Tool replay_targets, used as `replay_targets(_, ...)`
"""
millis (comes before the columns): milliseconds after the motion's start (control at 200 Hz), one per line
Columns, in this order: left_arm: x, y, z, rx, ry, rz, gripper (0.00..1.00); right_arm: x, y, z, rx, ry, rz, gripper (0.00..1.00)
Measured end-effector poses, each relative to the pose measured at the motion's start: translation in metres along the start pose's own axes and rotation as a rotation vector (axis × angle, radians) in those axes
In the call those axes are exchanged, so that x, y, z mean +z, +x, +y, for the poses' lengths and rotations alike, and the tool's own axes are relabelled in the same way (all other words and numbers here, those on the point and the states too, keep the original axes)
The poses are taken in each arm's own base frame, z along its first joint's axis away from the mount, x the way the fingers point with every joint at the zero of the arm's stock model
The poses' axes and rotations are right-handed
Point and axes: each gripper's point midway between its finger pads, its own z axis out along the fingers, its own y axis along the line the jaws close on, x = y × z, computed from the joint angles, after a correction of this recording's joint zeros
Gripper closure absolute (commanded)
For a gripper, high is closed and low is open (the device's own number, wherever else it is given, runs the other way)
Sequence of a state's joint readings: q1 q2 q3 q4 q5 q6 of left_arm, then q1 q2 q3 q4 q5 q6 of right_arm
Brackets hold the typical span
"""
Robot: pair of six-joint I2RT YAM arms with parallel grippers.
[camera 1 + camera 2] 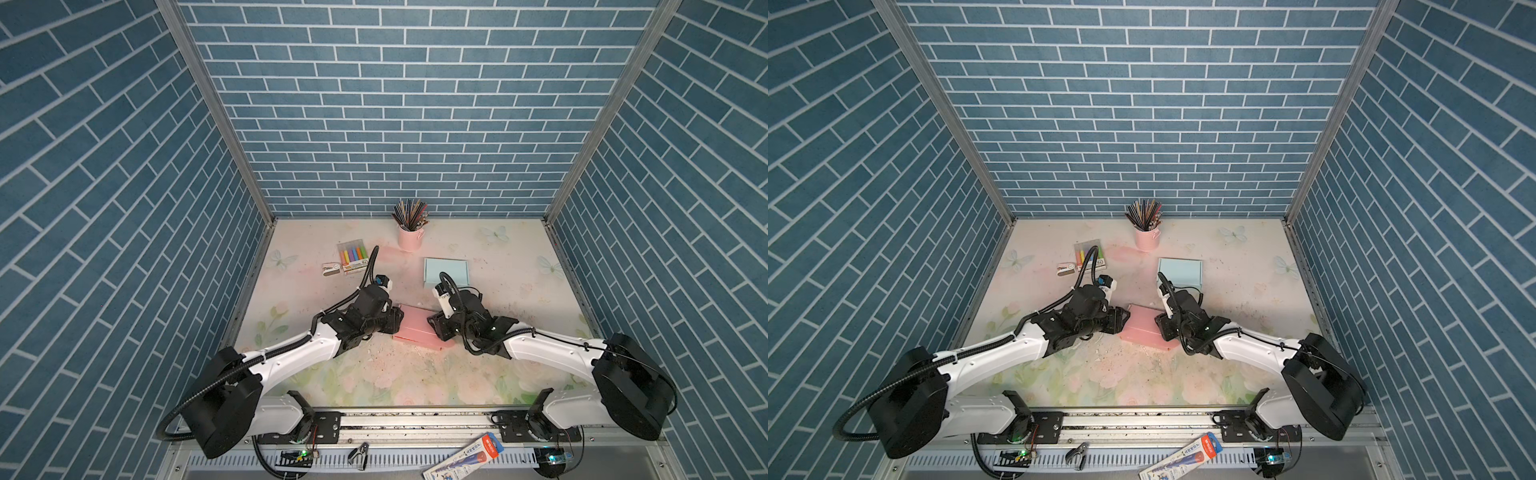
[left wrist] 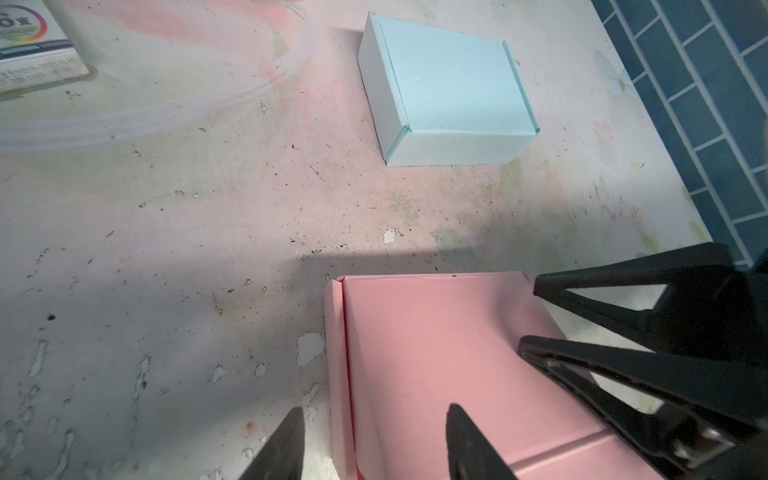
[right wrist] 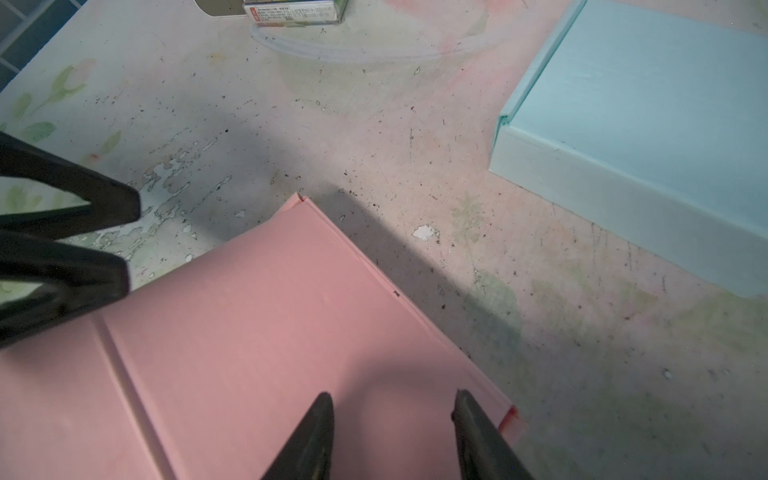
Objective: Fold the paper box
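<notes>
**Closing the lid of the pink box**

We judge the fold nearly done. The pink box [image 1: 415, 332] lies on the worktop [image 1: 478, 374], just below centre in both top views. The left jaws, parted, straddle its left side wall. The right jaws, parted and empty, stand over its right end. Next we press the lid flat.

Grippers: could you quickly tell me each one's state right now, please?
Left gripper: open, straddling an edge of the pink box, gripping nothing.
Right gripper: open above the pink box.
</notes>
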State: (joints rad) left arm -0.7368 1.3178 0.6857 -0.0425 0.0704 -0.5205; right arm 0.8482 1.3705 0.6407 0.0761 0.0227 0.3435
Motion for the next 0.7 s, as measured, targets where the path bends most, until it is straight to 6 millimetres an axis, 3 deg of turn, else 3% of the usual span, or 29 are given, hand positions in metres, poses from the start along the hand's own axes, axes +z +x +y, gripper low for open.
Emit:
replay_targets(215,0.013,0.011,-0.003,-0.005,0.043,0.033,0.47,0.0,0.0,0.001,-0.001,-0.001,0.001,0.53)
replay_targets(700,0.021,0.035,0.004,-0.024,0.062,0.07,0.52,0.001,0.011,-0.002,0.004,0.005,0.026,0.52)
